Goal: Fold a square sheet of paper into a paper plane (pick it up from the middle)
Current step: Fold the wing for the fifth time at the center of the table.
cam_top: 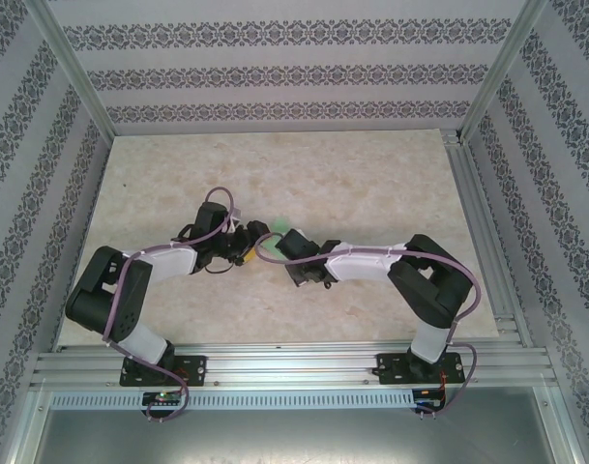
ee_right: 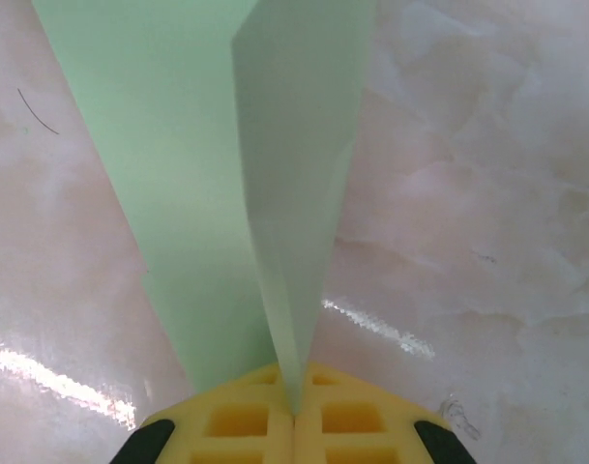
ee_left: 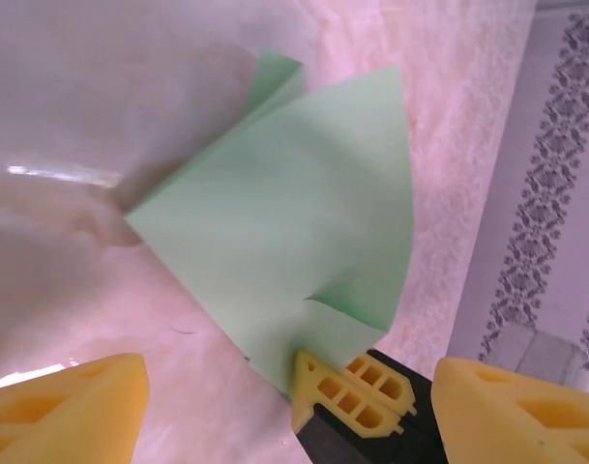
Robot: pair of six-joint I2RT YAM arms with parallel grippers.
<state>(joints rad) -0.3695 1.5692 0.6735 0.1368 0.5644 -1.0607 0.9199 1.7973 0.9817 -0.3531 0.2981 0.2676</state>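
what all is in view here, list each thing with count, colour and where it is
green paper: one, light green, partly folded, middle of the table, between the two grippers
table: one, beige marble pattern, under everything
walls: three, white with grey ornate stripes, around the table
metal frame: one, silver, along the near edge and up the corners
left arm: one, black and white, bolted to the near rail
right arm: one, black and white, bolted to the near rail
left gripper: one, yellow fingers, open, facing the paper
right gripper: one, yellow fingers, shut on the paper's narrow end
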